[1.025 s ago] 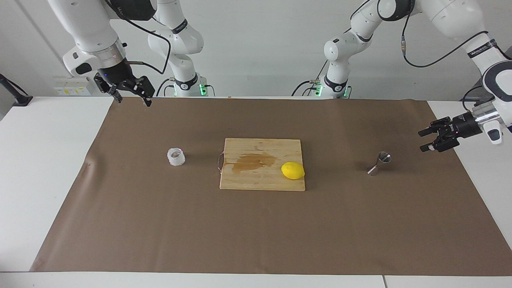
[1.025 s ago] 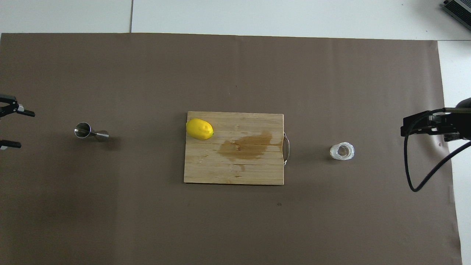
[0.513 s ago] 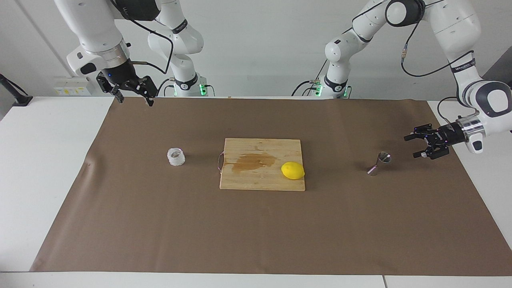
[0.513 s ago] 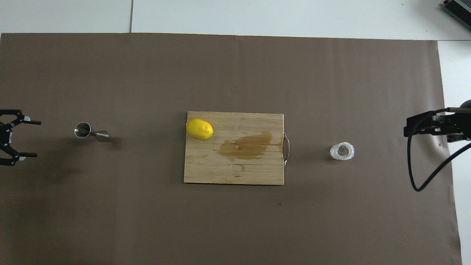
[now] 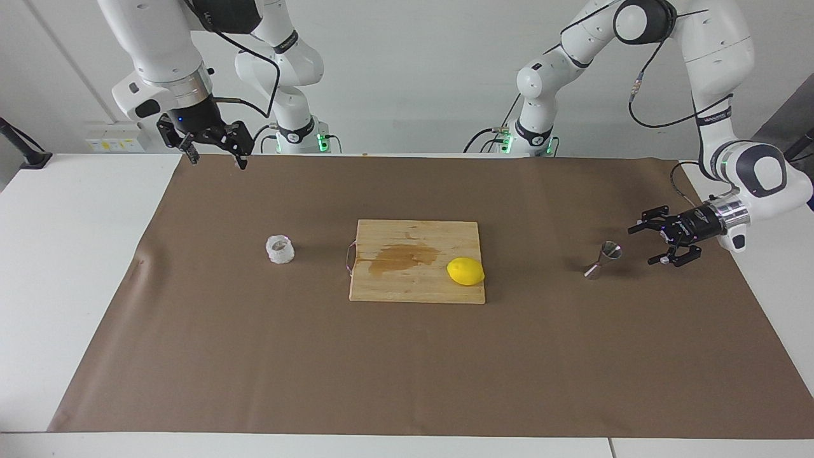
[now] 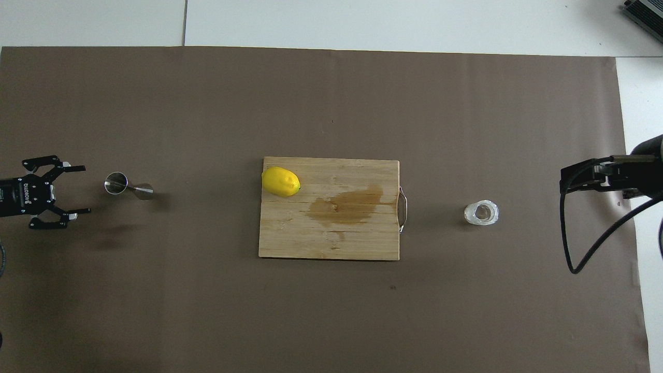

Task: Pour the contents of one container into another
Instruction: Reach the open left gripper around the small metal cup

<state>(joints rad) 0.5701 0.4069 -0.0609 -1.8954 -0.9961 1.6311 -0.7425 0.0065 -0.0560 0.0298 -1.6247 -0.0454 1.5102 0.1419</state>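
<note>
The whitish translucent cup stands on the brown paper toward the right arm's end of the table; it also shows in the overhead view. The steel hourglass jigger stands toward the left arm's end and shows in the overhead view. My left gripper is open and empty, low and level beside the jigger on the left arm's side, a short gap from it; the overhead view shows it too. My right gripper is open and empty, raised over the paper's edge by the robots; the overhead view shows it too.
A wooden cutting board with a wet stain lies mid-table between cup and jigger, and shows in the overhead view. A yellow lemon sits on the board's corner toward the jigger. Brown paper covers the table.
My left gripper has come down and moved in toward the jigger, still open. My right gripper has not moved. Cup, jigger, board and lemon have not moved.
</note>
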